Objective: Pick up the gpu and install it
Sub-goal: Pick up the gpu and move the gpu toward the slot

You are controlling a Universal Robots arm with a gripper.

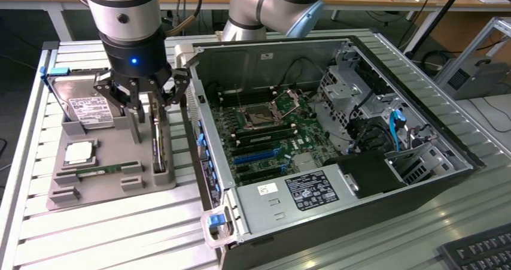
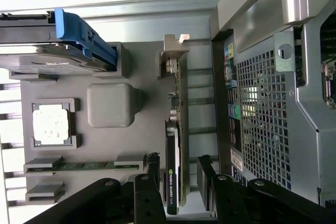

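Landmark: open computer case [image 1: 361, 205] [image 2: 262, 103], side panel off, lying on the slatted table [image 1: 119, 240]; I place everything off it
Hard drive [image 1: 90, 109] [image 2: 42, 56]: exterior view's left of the case, the part farthest from it in the grey holder tray [image 1: 104, 192] [image 2: 142, 77]; silver, white label, blue rail at one end
CPU [image 1: 80, 153] [image 2: 51, 124]: same side of the case, also far out, flat in its own pocket
Memory stick [image 1: 100, 172] [image 2: 84, 165]: green, thin, standing on its long edge, farther from the case than the gpu
Gripper [image 1: 157, 111] [image 2: 177, 169]: hanging over the tray lane nearest the case, jaws spread wide, one finger each side of the gpu, nothing clamped; I see a gap at the case-side finger and can't tell if the other finger touches the card
gpu [image 1: 160, 144] [image 2: 172, 156]: standing on its long edge in the tray slot closest to the case, just beside the case's perforated wall; the metal bracket is at the end away from the fingers; card is outside the case, not installed
Motherboard [image 1: 264, 132]: inside the case, blue expansion slots showing
Power supply [image 1: 295, 195]: inside the case at its near corner, label facing up
Keyboard [image 1: 479, 252]: exterior view's right of the case, cut off at the frame corner
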